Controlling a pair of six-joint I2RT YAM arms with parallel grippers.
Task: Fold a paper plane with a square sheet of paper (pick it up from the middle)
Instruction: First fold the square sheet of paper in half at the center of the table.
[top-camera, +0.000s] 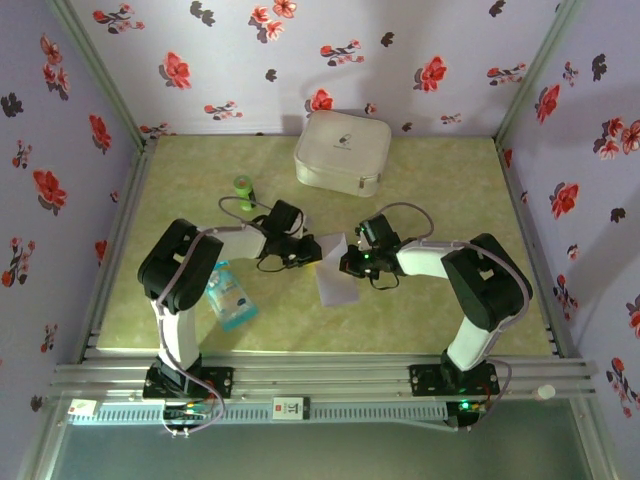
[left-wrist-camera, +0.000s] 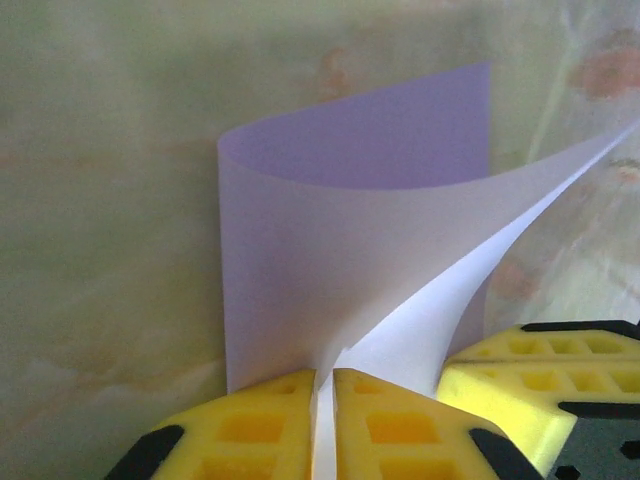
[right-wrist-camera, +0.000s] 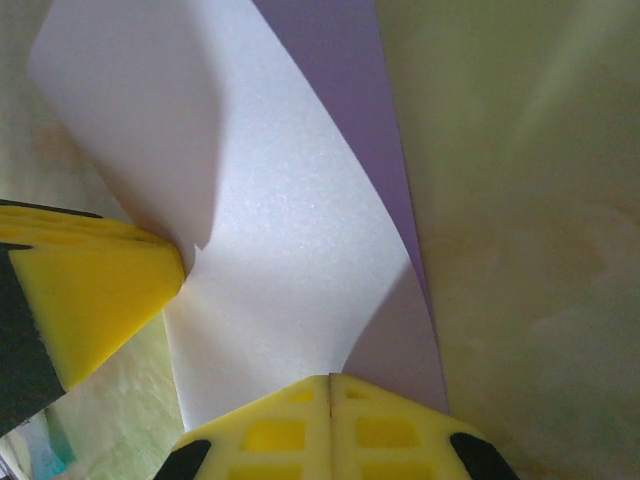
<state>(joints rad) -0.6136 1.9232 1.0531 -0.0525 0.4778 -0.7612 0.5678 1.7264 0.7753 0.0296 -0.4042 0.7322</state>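
Pale lavender paper, super thin, so this is a "be gentle" job. The square sheet of paper is in the middle of the table, between the two arms and bowed into a loose curl. I can't tell whether its lower edge touches the surface.

The left gripper has its yellow pads slightly open with one edge of the sheet running straight into the gap between them. The right gripper is squeezed fully closed, and the sheet meets its pads right at the seam. That looks like a pinch on the paper, just beside the left gripper.

My guess on how it handles:
- It weighs basically nothing, so lifting isn't the problem.
- It has no stiffness. It flops and curls wherever it isn't held, as the big bow shows.
- It should take a crease easily, which helps the folds but also means a stray pinch or tug marks it for good.
- It probably tears or slips if the two arms pull apart.

As for where to hold it, I'd take small bites near an edge and lay the sheet flat on the table before folding. One gripper can pin the middle while the other brings a corner over.
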